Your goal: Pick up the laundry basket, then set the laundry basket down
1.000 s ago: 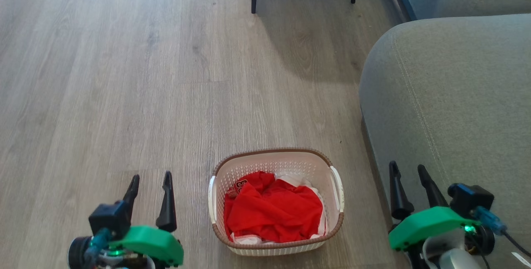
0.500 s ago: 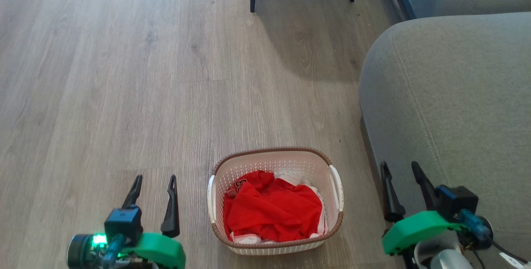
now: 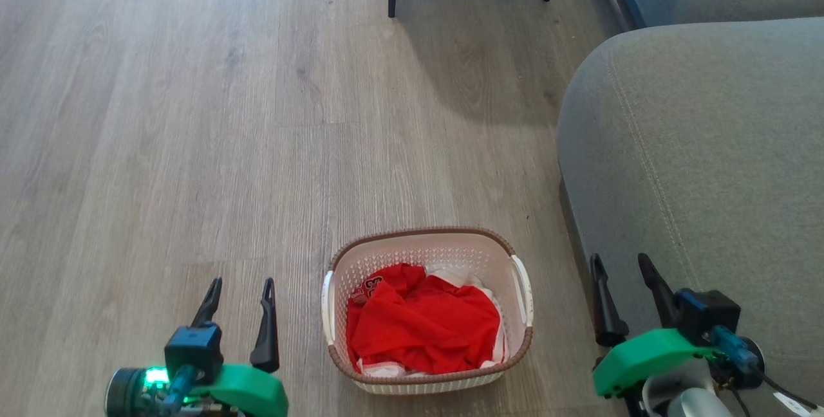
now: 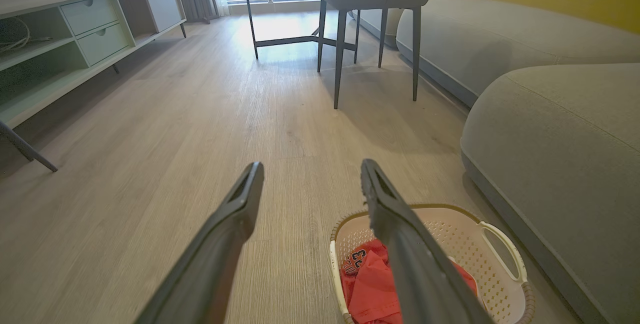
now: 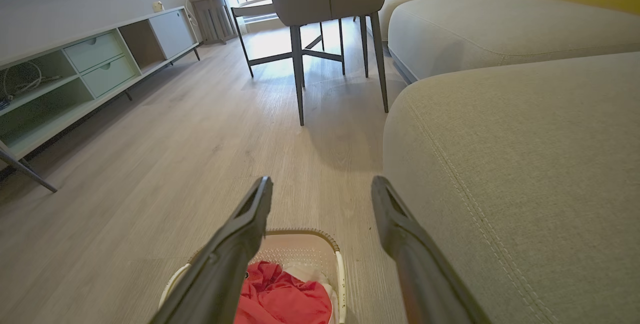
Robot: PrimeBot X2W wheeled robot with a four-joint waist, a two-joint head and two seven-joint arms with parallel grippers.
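Judging by the scene, nothing is done yet. Open floor fills the left and top of the head view, and the sofa walls off the right. The basket sits on the floor at bottom centre, just beside the sofa, with red cloth inside. The left gripper and right gripper flank it, both spread and empty. Lifting and setting down are both left.
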